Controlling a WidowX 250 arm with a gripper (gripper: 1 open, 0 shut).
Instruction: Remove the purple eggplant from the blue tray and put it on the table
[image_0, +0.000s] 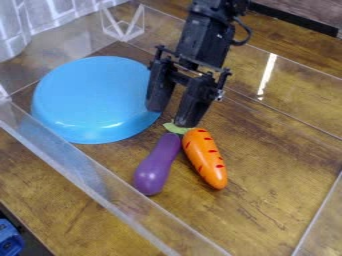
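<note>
The purple eggplant lies on the dark wood table, just right of the blue tray and not on it. An orange carrot with green leaves lies beside the eggplant, touching it near the stem. My gripper hangs above the stem ends of both, fingers pointing down and open, with nothing between them. The blue tray is bare.
A clear plastic wall runs along the front left edge of the work area. Another clear panel stands at the back right. Bare wood lies to the right of the carrot.
</note>
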